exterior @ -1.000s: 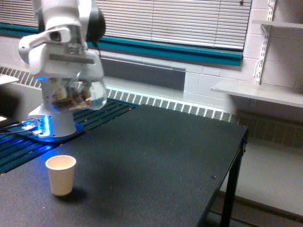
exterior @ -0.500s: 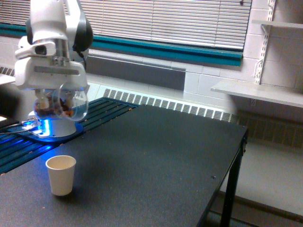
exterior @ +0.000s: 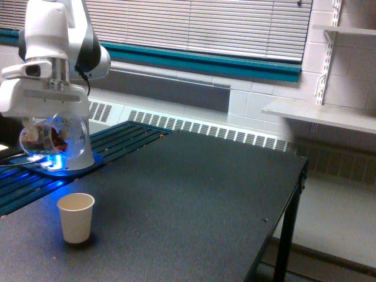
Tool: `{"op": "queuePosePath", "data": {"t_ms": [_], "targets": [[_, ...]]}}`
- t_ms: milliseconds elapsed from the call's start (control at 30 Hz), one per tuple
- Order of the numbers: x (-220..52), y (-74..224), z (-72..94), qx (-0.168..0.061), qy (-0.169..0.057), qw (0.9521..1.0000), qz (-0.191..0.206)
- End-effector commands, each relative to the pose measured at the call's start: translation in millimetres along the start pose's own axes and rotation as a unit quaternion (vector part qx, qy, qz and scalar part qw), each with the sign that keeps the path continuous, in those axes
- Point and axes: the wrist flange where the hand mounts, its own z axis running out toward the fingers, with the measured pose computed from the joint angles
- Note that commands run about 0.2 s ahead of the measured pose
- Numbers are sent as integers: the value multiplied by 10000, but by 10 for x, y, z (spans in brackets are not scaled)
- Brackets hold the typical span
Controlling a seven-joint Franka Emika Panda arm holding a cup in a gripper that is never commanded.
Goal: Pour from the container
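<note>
Carried tipped on its side, likely to ready a pour: clear container (exterior: pixel 53 136) with brown bits, clamped in the gripper (exterior: pixel 50 126), hanging just beneath it at 6 o'clock. Well below, toward 5 o'clock, on the dark surface (exterior: pixel 194 200): paper cup (exterior: pixel 76 217), upright, mouth open.

Robot arm (exterior: pixel 50 35) in the exterior view: smooth white moulded shells with rounded edges, joined by a black rounded joint section on the exterior view's right of the upper link. The wrist ends in a broad white block bearing a small dark round opening and a grey metallic fitting above it. The white conical base (exterior: pixel 73 155) glows blue along its foot.
</note>
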Motion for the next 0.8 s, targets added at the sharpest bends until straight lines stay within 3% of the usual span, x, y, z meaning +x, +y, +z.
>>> {"op": "queuePosePath", "data": {"t_ms": [33,800], "targets": [[-86,46,56,-93,-46,9999,58],[-226,10,219,-499,-235,9979,-353]]}}
